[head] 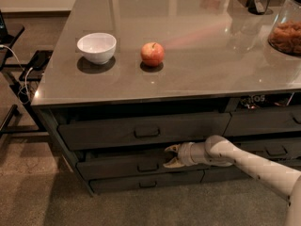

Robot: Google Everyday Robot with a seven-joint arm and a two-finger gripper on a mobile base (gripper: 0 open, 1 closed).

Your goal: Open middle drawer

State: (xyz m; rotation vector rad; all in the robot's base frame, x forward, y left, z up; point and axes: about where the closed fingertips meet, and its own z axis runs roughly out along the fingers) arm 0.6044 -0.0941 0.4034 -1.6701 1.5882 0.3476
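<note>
The middle drawer [113, 167] is the wide dark grey front in the second row on the left, with a small black loop handle [147, 166] at its centre. It stands slightly out from the cabinet, with a dark gap along its top edge. My gripper [170, 156] reaches in from the right on a white arm. It is level with the drawer's upper edge, just right of the handle. Its fingers are spread open, one above and one below, with nothing held between them.
On the grey countertop [197, 74] sit a white bowl [96, 47] and a red apple [153, 54], with a jar [287, 29] at the far right. A taller drawer [146, 131] lies above, a lower one [146, 183] below. Black frames and cables [21, 74] stand left.
</note>
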